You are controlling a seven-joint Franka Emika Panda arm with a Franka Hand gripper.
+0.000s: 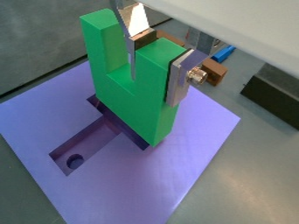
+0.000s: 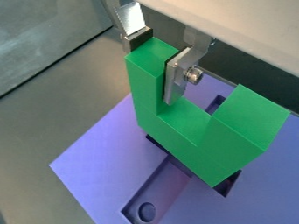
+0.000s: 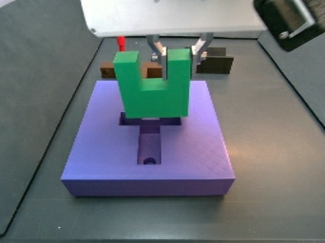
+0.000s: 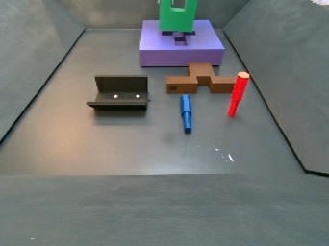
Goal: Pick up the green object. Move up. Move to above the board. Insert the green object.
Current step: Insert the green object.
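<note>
The floor (image 4: 77,115) is a dark grey tray with raised walls. The board (image 3: 191,152), a purple-blue slab, lies at the far end of it in a side view (image 4: 154,53); its edges show all round in a side view, with bare floor on each side. A cross-shaped recess (image 3: 150,144) runs down the board's middle, with a small round hole (image 1: 76,161) in the arm nearest the board's edge.

The green block (image 3: 150,87) stands upright over the centre of the board, prongs up, its base above the recess, not yet in it. The end effector (image 3: 177,47) is above the board, its silver fingers (image 1: 179,80) clamped on one prong of the block, one plate on the prong's outer face and the other in the gap between the prongs (image 2: 177,77).

Off the board, toward the near end of the floor, lie a brown cross block (image 4: 202,79) just beside the board, a red peg (image 4: 238,94) and a blue peg (image 4: 186,112) near it, and the dark fixture (image 4: 119,94) well apart. The rest of the floor beyond these is open.
</note>
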